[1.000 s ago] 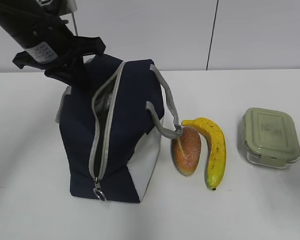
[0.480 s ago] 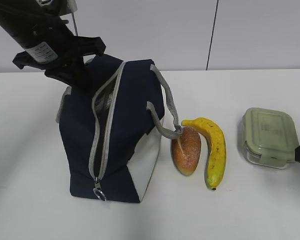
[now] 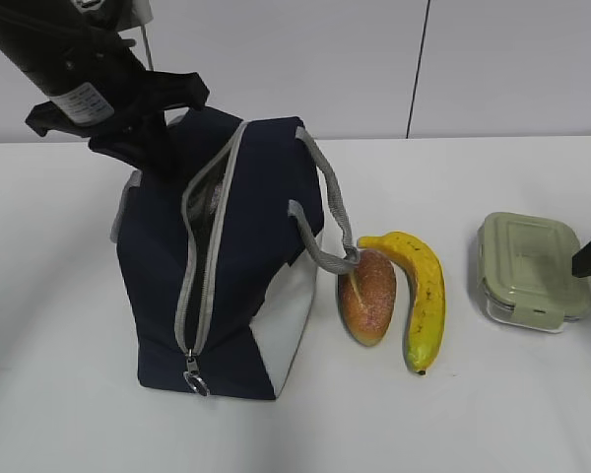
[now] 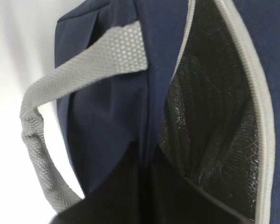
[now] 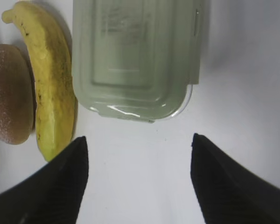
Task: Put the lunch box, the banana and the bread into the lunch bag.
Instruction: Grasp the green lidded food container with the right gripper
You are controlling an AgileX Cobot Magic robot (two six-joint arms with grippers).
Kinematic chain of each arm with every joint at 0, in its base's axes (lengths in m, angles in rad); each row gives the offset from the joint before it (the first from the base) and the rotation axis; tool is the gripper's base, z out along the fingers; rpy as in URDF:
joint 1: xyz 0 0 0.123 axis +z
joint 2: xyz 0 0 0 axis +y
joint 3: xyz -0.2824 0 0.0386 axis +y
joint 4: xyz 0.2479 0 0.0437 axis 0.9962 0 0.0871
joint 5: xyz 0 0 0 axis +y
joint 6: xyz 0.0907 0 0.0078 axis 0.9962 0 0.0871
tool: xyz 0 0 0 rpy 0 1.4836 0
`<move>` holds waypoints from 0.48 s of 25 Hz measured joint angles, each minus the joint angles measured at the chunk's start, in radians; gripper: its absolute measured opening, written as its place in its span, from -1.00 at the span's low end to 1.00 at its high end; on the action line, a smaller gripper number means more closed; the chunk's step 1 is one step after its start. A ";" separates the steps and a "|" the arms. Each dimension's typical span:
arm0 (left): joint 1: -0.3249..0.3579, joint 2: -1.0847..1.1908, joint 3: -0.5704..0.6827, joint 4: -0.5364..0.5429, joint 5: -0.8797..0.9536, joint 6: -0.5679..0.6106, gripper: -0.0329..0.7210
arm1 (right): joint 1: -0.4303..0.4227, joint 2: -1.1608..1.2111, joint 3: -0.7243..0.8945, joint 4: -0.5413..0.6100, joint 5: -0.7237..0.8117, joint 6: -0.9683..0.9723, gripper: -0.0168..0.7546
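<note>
Lengthwise — banana point(image 3: 421, 296) tip perhaps camera-ward

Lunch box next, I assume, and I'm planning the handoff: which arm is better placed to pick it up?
Right. Its open gripper sits just short of the lunch box, nothing between them. The left gripper is at the lunch bag, across the table.

Lab — bare white table point(image 3: 59, 296)

Nothing readable here tbh. There's a small white label point(image 3: 82, 100) on the left arm point(image 3: 49, 44) with dark print, way too tiny to read.
</note>
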 joint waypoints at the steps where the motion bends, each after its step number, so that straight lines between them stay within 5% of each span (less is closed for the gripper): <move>1: 0.000 0.000 0.000 0.000 0.000 0.000 -0.92 | -0.015 0.030 -0.023 0.020 0.021 -0.018 0.36; 12: 0.000 0.000 0.000 -0.001 0.000 0.000 -0.92 | -0.130 0.209 -0.178 0.064 0.114 -0.059 0.36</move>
